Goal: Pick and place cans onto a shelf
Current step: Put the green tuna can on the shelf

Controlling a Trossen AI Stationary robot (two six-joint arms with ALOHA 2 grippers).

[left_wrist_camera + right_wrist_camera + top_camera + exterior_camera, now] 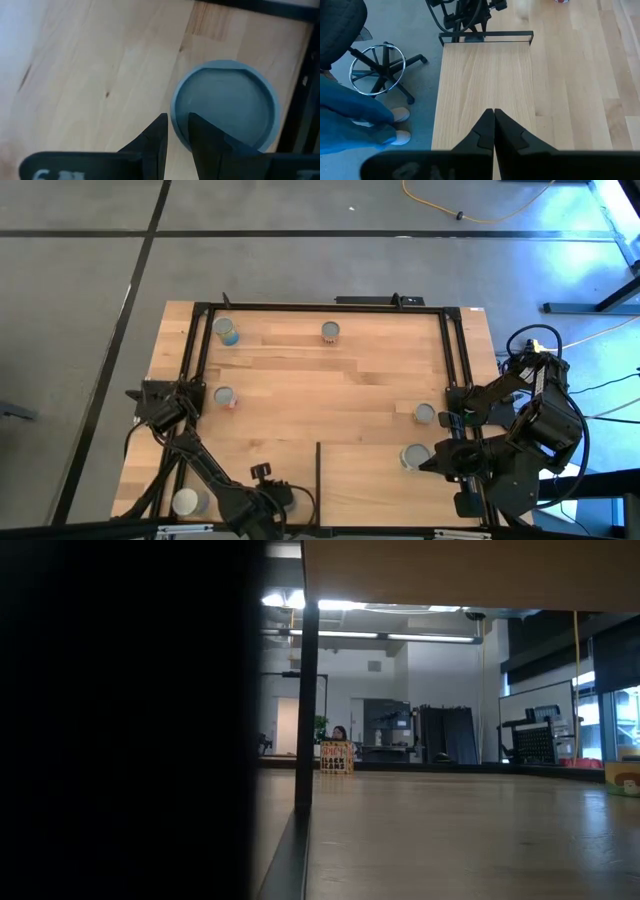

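**Low view mostly blocked; wrist cameras settle both tools**

Low view gives little: its left side is black, hidden by something too close to identify. A dark post [308, 690] stands beside that, a pale wooden underside [460, 570] crosses the top, and a person [340, 732] sits far back in the room. A black beans can shows there, and part of another at the right edge, but no tool.

High view lays out the desk [330, 380], with the shelf [365, 485] at its near right corner. One can [415, 456] stands on the shelf, close to the right arm. Another can [425, 413] stands on the desk just beyond the shelf. A third stands close to the shelf's left edge. The other cans [331, 331] lie well apart from the shelf. The left arm's end shows near the picture's bottom middle.

Left wrist view supplies what is missing. The left tool [175, 120] has its fingers a narrow slit apart with the rim of a grey-topped can [225, 102] between them. Which can of the high view this is cannot be told for sure.

Right wrist view shows the right tool [493, 111] above the shelf, pinched fully together and empty. Past the shelf's end, a person's blue trouser leg [350, 120] shows.
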